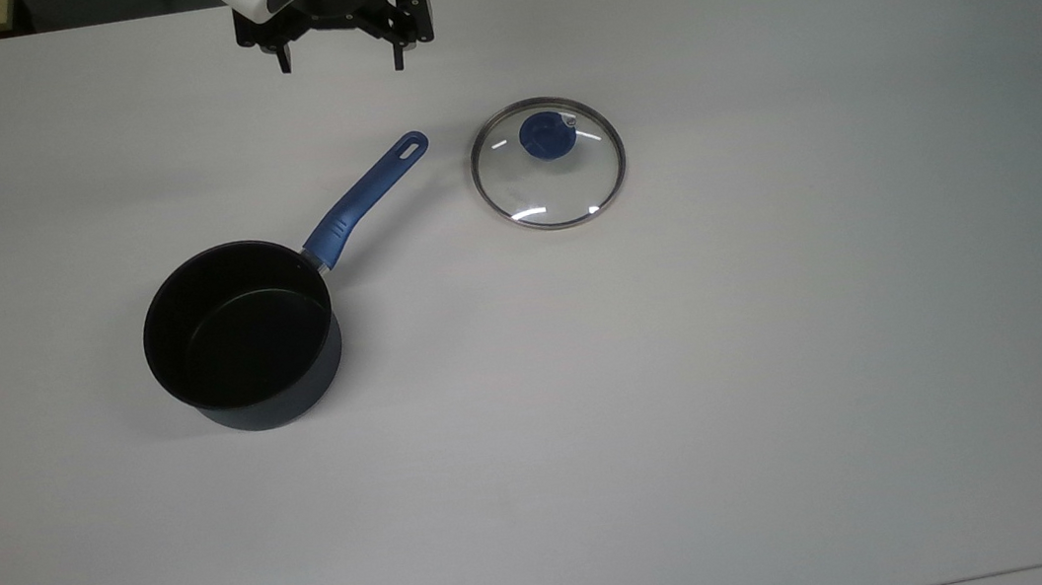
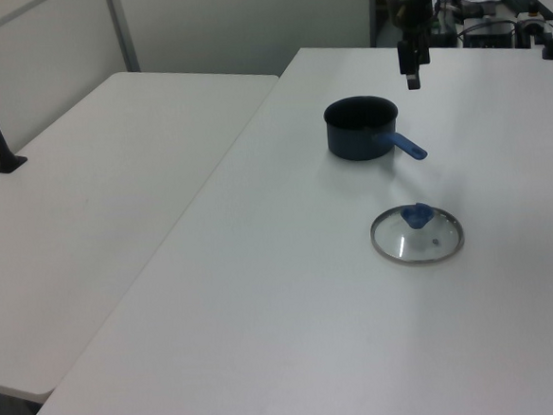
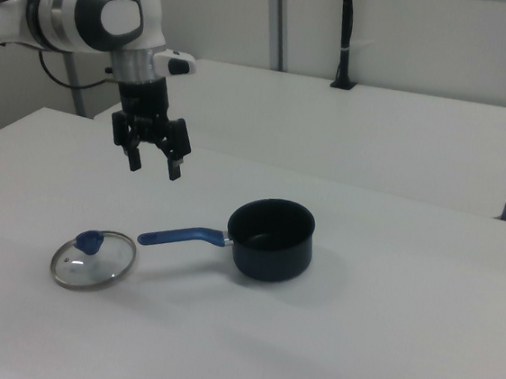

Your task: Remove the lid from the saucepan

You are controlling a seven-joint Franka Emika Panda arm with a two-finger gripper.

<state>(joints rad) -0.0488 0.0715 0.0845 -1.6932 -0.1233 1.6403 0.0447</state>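
The lid (image 1: 549, 163) lies flat on the white surface (image 1: 787, 349), knob up, just beside the tip of the saucepan's long blue handle and apart from it. The saucepan (image 1: 240, 336) stands uncovered, its black inside bare, toward the top view's left of the lid. The gripper (image 3: 153, 163) hangs in the air above the surface with its fingers spread and nothing between them, well apart from both lid and pan. In the top view the arm is cut off by the upper edge, leaving the white wrist housing and the black fingers. In the left view the gripper (image 2: 412, 74) is seen edge-on, so its opening is hard to read there. The lid's lettering cannot be made out.
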